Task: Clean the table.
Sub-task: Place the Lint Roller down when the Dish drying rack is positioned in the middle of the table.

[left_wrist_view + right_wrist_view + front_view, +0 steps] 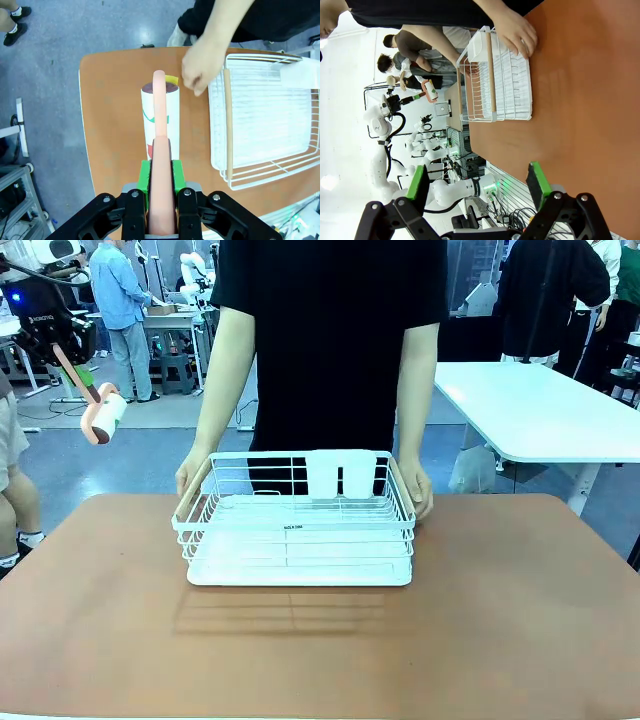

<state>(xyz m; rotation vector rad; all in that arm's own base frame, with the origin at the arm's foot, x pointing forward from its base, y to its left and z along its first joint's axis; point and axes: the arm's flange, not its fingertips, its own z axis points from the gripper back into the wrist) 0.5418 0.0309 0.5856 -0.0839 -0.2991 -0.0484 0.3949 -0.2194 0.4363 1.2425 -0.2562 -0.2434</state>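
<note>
With the left tool [161,200] clamped on the lint roller [160,125] above the brown surface [500,620] and the right tool [477,187] wide open and empty, a sweep could strike the person's hand [202,70] on the white wire rack [300,525].

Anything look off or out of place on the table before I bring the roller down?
Nothing spilled or damaged. The white wire rack sits squarely in the middle of the table, with the person's hands on both ends. The left end effector is shut on the lint roller, held above the table's edge.
</note>
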